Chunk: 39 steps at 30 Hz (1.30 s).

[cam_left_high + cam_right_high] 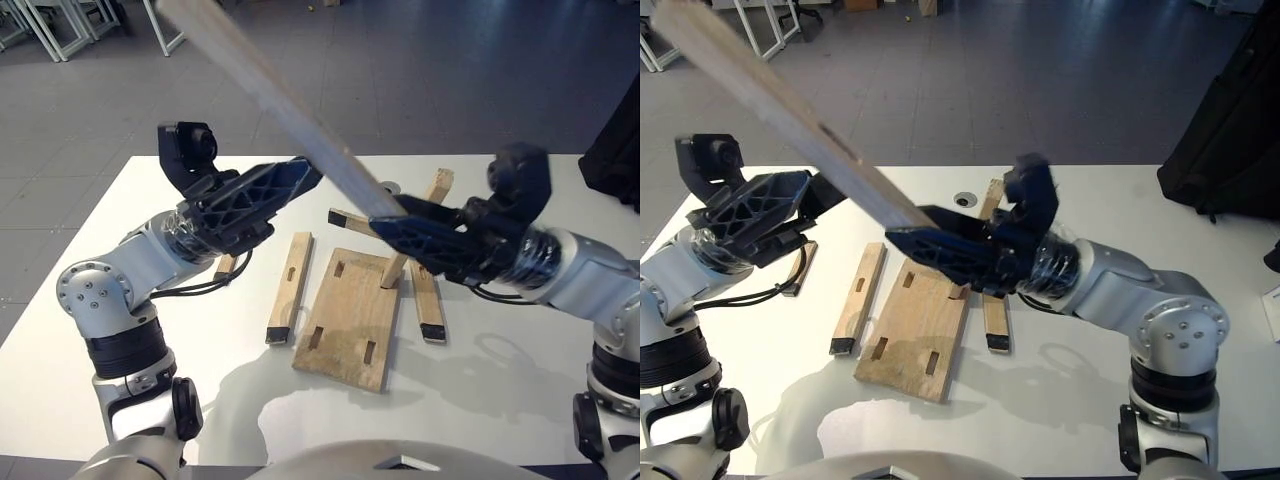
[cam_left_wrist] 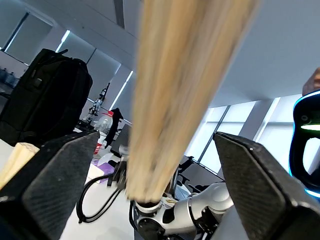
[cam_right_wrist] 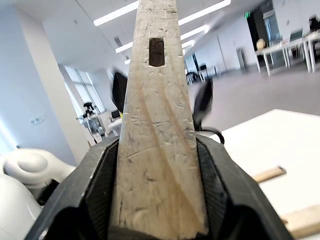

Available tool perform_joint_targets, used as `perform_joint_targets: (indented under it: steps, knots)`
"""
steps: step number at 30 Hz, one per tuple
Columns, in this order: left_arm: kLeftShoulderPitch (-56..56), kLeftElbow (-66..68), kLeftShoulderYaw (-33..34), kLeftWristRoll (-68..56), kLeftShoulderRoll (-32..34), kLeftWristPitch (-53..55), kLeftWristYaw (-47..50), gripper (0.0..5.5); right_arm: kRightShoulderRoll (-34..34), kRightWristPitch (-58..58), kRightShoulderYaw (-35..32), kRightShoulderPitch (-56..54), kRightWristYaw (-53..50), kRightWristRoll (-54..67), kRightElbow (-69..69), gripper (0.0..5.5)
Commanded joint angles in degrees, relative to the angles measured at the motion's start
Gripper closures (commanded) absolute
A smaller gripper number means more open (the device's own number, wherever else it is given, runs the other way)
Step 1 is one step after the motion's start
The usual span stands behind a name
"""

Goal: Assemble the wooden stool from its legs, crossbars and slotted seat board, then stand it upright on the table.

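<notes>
The long pale wooden leg (image 1: 270, 100) runs off the top edge of my head view and blurs in my left wrist view, and my right gripper (image 1: 385, 226) hides parts of the black-tipped wooden bars (image 1: 430, 300) beneath it.

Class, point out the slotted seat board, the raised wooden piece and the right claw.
slotted seat board (image 1: 345, 312): left eye view, bare middle of its top.
raised wooden piece (image 1: 265, 85): left eye view, mid-length.
right claw (image 1: 912, 238): right eye view, between its fingertips.
</notes>
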Motion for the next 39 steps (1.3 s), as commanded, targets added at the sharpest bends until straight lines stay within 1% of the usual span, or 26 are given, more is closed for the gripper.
perform_joint_targets:
  steps: [1, 4, 8, 11, 13, 14, 15, 17, 20, 21, 23, 24, 25, 27, 29, 30, 33, 36, 39]
  knots:
    - [1.31, -1.23, -1.87, -4.58, 2.66, -0.83, 0.03, 1.44, -0.79, 0.04, 2.08, 1.18, 2.48, -4.02, 0.30, 3.46]
    - [2.04, -1.02, -3.18, -8.09, 4.73, -0.76, -0.60, 1.82, -0.77, -0.13, 3.04, 1.74, 3.52, -5.90, 0.15, 3.46]
    - [3.62, -1.61, -4.97, -8.19, 6.55, -1.93, -0.16, 2.51, -0.67, -0.67, 3.77, 1.80, 4.51, -7.31, -0.25, 3.46]
    - [4.66, -1.97, -5.77, -8.52, 7.44, -2.67, -0.67, 2.92, -0.71, -1.04, 4.21, 1.73, 5.19, -8.98, -0.58, 3.46]
    - [5.25, -2.22, -6.38, -8.86, 8.20, -2.46, -1.75, 3.03, -1.00, -1.03, 4.40, 1.55, 5.50, -9.97, -0.59, 3.46]
    - [5.49, -2.41, -6.65, -8.83, 8.51, -2.46, -2.23, 3.04, -0.64, -1.17, 3.96, 1.57, 4.24, -8.09, 0.17, 3.46]
    - [5.82, -2.59, -6.75, -8.53, 8.87, -2.55, -2.71, 3.04, -1.78, -0.25, 3.57, 1.29, 5.15, -5.39, 0.08, 3.08]
    - [6.24, -2.24, -6.34, -7.19, 9.36, -3.23, -3.79, 3.12, -2.66, -0.59, 2.03, 0.52, 2.14, -1.58, 0.97, 2.71]
    - [7.72, -1.37, -3.06, -3.98, 9.43, -6.37, -5.59, 3.23, -8.27, -0.98, -5.31, 2.52, 1.77, 5.11, 3.91, 2.10]
    - [8.57, -1.14, -1.53, -3.15, 9.85, -7.20, -6.20, 3.37, -10.03, -0.43, -7.77, 5.13, 2.96, 5.13, 4.98, 1.94]
    - [9.96, -0.41, 1.30, -2.33, 11.23, -8.09, -7.22, 3.47, -12.80, 0.20, -8.09, 11.74, 5.42, -3.29, 4.08, 1.90]
    - [10.40, 0.05, 2.57, -1.98, 11.90, -8.44, -7.62, 3.47, -14.18, -0.11, -6.10, 14.95, 6.21, -9.34, 2.29, 1.90]
    - [10.69, 0.45, 3.74, -1.58, 12.57, -8.82, -7.87, 3.47, -15.68, -0.96, -2.28, 17.56, 6.51, -16.79, -0.45, 1.90]
    - [10.83, 0.86, 5.30, -0.52, 13.05, -10.16, -7.61, 3.47, -18.04, -3.40, 8.34, 21.16, 5.49, -32.51, -5.01, 1.90]
    - [9.91, 1.66, 6.23, 2.07, 13.38, -12.01, -6.10, 3.47, -17.31, -6.25, 17.77, 22.09, 3.44, -45.28, -6.98, 1.90]
    - [9.00, 2.46, 6.27, 4.06, 13.41, -13.03, -4.66, 3.47, -16.45, -7.28, 20.53, 22.02, 2.86, -49.45, -7.51, 1.90]
    - [6.53, 3.27, 5.10, 12.49, 11.79, -17.92, -1.61, 3.47, -14.20, -9.20, 25.84, 19.93, 3.35, -57.63, -8.35, 1.90]
    - [5.39, 1.98, 3.87, 14.75, 9.52, -19.79, -1.37, 3.47, -12.75, -9.68, 29.43, 17.98, 4.51, -63.37, -8.35, 1.90]
    - [5.97, 0.24, 3.24, 15.84, 8.69, -20.34, -1.66, 3.47, -11.88, -9.22, 31.15, 17.23, 5.85, -66.49, -8.11, 1.90]
